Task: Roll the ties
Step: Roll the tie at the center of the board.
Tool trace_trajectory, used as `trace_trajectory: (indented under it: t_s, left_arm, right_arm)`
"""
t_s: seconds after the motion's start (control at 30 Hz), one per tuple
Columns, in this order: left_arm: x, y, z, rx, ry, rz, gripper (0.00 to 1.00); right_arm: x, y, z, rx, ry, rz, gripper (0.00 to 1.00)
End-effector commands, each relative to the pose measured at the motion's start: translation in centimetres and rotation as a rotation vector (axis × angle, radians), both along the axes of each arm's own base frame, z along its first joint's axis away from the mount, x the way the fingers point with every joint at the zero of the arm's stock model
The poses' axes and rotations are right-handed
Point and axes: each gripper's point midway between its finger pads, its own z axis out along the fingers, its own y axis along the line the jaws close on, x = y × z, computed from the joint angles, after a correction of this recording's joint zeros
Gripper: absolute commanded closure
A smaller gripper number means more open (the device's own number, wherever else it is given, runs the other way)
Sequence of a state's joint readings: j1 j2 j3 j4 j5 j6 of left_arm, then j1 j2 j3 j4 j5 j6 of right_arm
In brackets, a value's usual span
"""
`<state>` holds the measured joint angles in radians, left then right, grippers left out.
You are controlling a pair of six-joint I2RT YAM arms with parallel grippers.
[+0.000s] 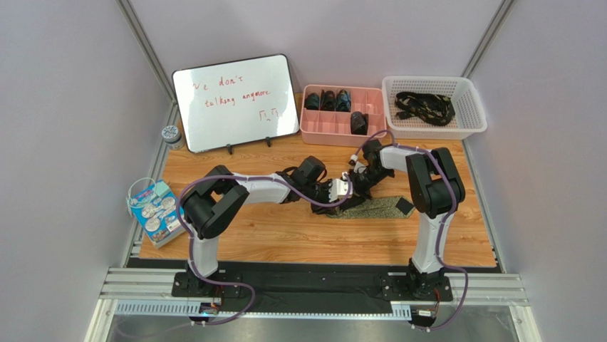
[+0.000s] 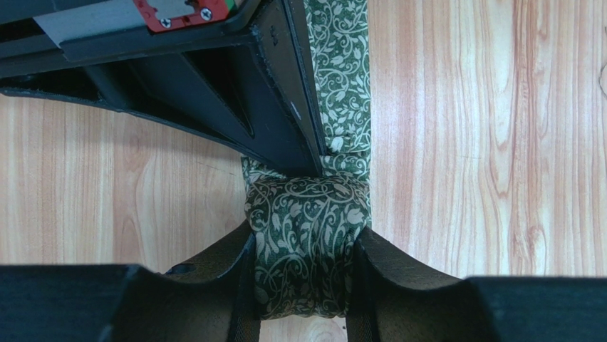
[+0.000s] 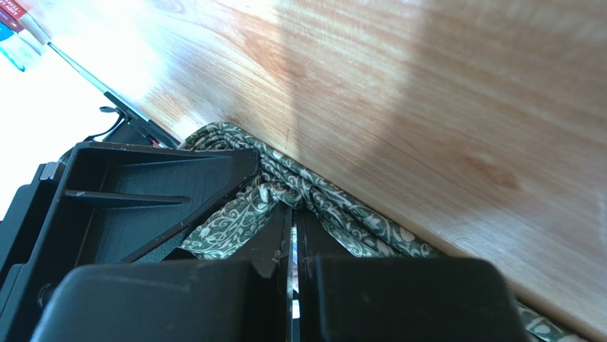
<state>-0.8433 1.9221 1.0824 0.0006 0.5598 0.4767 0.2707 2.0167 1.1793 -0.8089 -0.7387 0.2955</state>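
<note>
Tie [image 1: 377,208] lies right of centre on the counter [image 1: 299,242]. Your left claw [image 1: 348,194] squeezes its roll [image 2: 306,242] from both sides, and the flat length trails away. Your right claw [image 3: 293,235] is closed, tips against the fabric. Bare wood lies open toward the near edge; whiteboard [image 1: 239,100], tray [image 1: 342,125] and basket [image 1: 434,125] line the far edge.

We log two matching arms, the left arm [image 1: 214,206] and the right arm [image 1: 431,189]: chunky black joint housings joined by white tubular links, each standing on a black base plate [image 1: 395,288] at the near edge. A thin purple cable [image 1: 178,214] loops along each arm. Close up, we see matte black moulded fingers [image 2: 406,292] with ribbed, hollowed backs, and a small red plate [image 2: 182,11] fastened with cross-head screws.
</note>
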Motion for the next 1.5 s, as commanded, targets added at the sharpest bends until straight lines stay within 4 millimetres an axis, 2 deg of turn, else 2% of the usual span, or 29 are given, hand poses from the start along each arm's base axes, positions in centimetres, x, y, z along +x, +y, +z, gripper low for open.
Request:
trace_trajectory:
  t_s: [0.0, 0.03, 0.13, 0.3, 0.43, 0.53, 0.7, 0.8, 0.9, 1.0, 1.07, 1.23, 1.43, 1.47]
  left_arm:
    - [-2.4, 1.7, -1.7, 0.085, 0.057, -0.066, 0.76]
    - [-1.9, 1.5, -1.0, 0.047, 0.055, -0.053, 0.58]
    - [-1.7, 1.5, 1.4, -0.035, 0.094, 0.005, 0.4]
    - [-1.5, 1.2, 4.4, -0.12, 0.11, 0.077, 0.38]
    - [-0.9, 0.1, 5.5, -0.168, 0.115, 0.103, 0.44]
    - [-0.2, -0.6, 5.2, -0.16, 0.141, 0.125, 0.53]
    - [0.3, -2.2, 5.2, -0.174, 0.175, 0.13, 0.57]
    - [0.4, -2.9, 4.9, -0.175, 0.181, 0.133, 0.5]
    - [-0.1, -3.3, 3.8, -0.154, 0.186, 0.132, 0.44]
    - [-0.2, -3.6, 2.6, -0.136, 0.191, 0.146, 0.43]
    - [-0.2, -3.5, 1.6, -0.118, 0.192, 0.164, 0.44]
    - [0.6, -2.5, -0.6, -0.059, 0.142, 0.195, 0.56]
    - [-0.7, -1.0, -2.5, 0.054, 0.06, 0.092, 0.6]
    - [-1.2, -0.4, -3.1, 0.091, 0.064, 0.084, 0.6]
  right_arm:
    - [2.9, -3.0, -5.9, -0.242, -0.18, 0.035, 1.0]
    - [2.9, -3.1, -6.0, -0.249, -0.18, 0.035, 1.0]
    - [3.0, -3.2, -5.8, -0.254, -0.19, 0.031, 1.0]
    - [2.8, -3.2, -5.9, -0.256, -0.189, 0.021, 1.0]
    - [2.7, -3.2, -6.0, -0.254, -0.188, 0.013, 1.0]
    - [2.6, -3.2, -6.1, -0.254, -0.186, 0.01, 1.0]
    - [2.4, -3.1, -6.2, -0.248, -0.179, 0.009, 1.0]
    - [2.3, -3.0, -6.2, -0.243, -0.176, 0.004, 1.0]
    - [2.3, -2.9, -6.3, -0.239, -0.168, 0.002, 1.0]
    - [2.2, -2.8, -6.3, -0.234, -0.163, -0.003, 1.0]
    - [2.2, -2.7, -6.3, -0.226, -0.165, -0.006, 1.0]
    - [2.1, -2.6, -6.2, -0.215, -0.16, -0.009, 1.0]
    - [2.3, -1.6, -5.0, -0.146, -0.164, -0.002, 1.0]
    - [2.6, -1.3, -4.1, -0.118, -0.179, 0.005, 1.0]
